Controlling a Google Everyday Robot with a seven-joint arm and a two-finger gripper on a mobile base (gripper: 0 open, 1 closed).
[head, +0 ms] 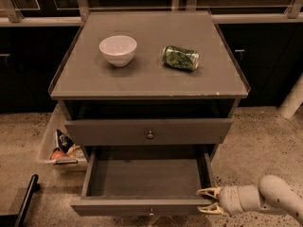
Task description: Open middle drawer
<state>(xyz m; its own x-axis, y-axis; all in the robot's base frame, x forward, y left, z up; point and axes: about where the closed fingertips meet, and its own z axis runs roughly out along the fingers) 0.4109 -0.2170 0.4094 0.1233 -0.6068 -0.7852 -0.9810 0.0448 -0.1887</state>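
The grey-brown cabinet (149, 86) has its middle drawer (118, 206) pulled far out toward me, its inside bare. The drawer's small knob (150, 212) shows at the bottom edge. The drawer above it (113, 131), with a round knob (150, 135), stands only slightly out. The bottom drawer is hidden below. My gripper (206, 200) comes in from the lower right and sits at the right end of the middle drawer's front. Its fingers are spread, one above and one below the front's top edge.
A white bowl (118, 49) and a green can (180, 57) lying on its side rest on the cabinet top. A low bin with packets (59, 148) stands on the floor at the left. A black bar (26, 200) lies at the lower left, and a white post (293, 98) stands at the right.
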